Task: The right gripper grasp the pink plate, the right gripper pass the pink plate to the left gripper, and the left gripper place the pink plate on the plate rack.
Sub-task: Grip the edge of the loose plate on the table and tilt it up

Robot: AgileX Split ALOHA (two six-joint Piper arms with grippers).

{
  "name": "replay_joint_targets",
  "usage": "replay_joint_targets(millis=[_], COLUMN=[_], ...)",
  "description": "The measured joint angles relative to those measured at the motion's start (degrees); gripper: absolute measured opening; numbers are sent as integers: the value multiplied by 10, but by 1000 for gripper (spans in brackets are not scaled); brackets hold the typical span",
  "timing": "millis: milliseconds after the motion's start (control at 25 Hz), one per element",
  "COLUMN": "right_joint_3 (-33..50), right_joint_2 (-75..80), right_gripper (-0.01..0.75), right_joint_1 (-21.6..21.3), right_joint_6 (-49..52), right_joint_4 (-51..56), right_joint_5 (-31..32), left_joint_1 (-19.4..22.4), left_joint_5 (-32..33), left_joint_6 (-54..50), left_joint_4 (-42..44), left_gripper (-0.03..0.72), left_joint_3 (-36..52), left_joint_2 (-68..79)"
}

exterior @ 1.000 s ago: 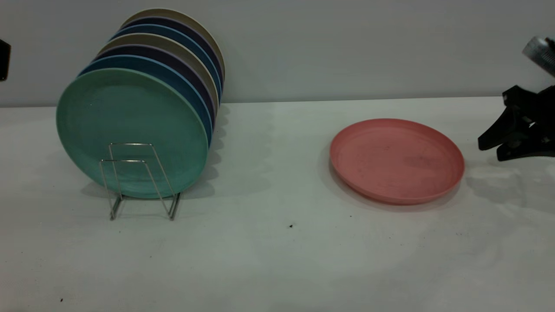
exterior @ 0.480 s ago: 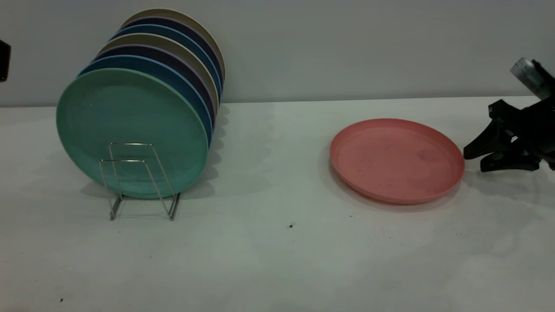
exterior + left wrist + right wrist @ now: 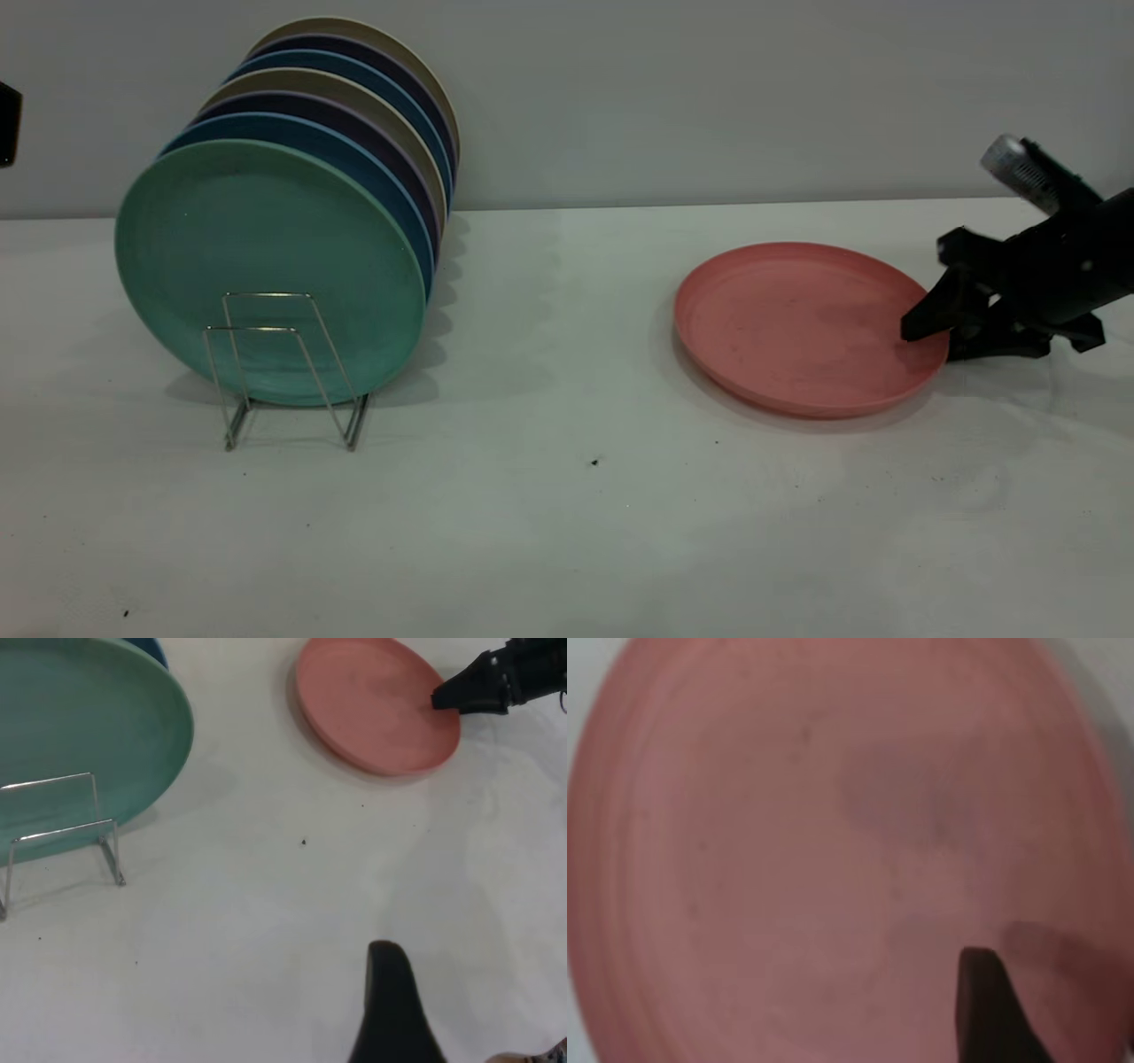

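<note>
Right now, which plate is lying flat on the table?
The pink plate. It lies flat, off by itself, at the right gripper; all the others stand on edge in the plate rack.

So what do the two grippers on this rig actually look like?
The right gripper has matte black, wedge-shaped tapered fingers on a thick black arm, with a silver ribbed camera module on top. Of the left gripper, only one black tapered finger shows.

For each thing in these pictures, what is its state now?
pink plate: lying flat on the table, not lifted.
right gripper: open, jaws astride the plate's right rim, one over it and one outside.
left gripper: above the table, away from the plate; only one finger shows.
plate rack: upright, front slots free.
green plate: standing on edge in the rack, other plates behind it.
</note>
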Motion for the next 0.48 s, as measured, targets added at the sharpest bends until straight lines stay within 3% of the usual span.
replay_joint_targets(millis=[200, 400, 480], right_joint_3=[-1, -1, -1], right_joint_2=[0, 2, 2], right_gripper=[317, 54, 21], right_joint_1=[14, 15, 15], right_joint_6=[-4, 5, 15], right_joint_4=[11, 20, 19], right_joint_5=[-24, -31, -30], left_joint_1=[0, 0, 0], left_joint_5=[3, 4, 4], left_joint_6=[0, 0, 0], left_joint_4=[1, 5, 5], left_gripper=[515, 515, 515], left_joint_3=[0, 0, 0], left_joint_2=[0, 0, 0])
